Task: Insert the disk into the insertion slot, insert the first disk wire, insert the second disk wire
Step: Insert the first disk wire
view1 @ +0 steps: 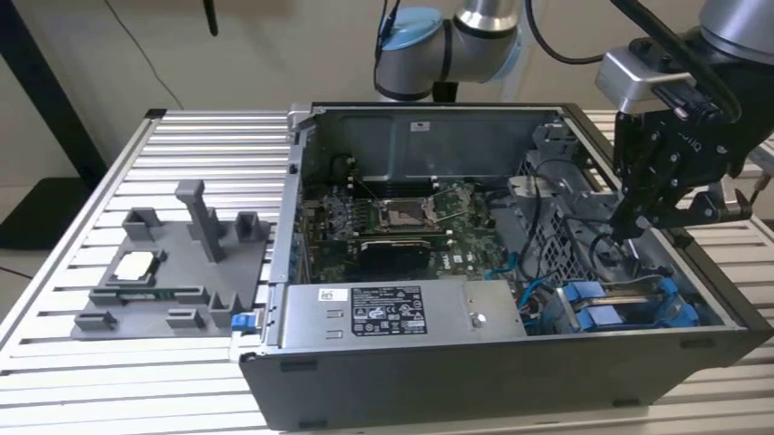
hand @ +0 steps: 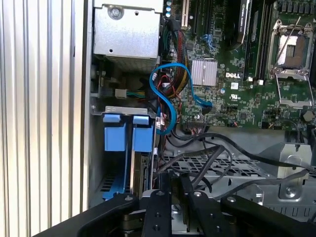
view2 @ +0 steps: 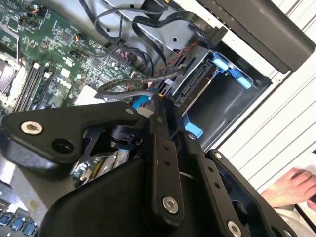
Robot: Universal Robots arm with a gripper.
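Blue-framed disk [view1: 611, 313] looks seated in insertion slot [view1: 550, 231], near corner of case, exterior view's right; gripper [view1: 632, 231] hangs just above. Second wrist view: gripper amid loose black cables [view2: 123, 86], nearly closed; snag likely. Person's hand [view2: 291, 190] close by, collision risk. First wrist view: blue cable [hand: 169, 121] loops beside slot, could catch.

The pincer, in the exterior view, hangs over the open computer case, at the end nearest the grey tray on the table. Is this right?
Not quite. The pincer hangs over the open computer case, but at the end farthest from the grey tray on the table. The exterior view shows it at that view's right, above the blue carriers; the tray lies at its left.
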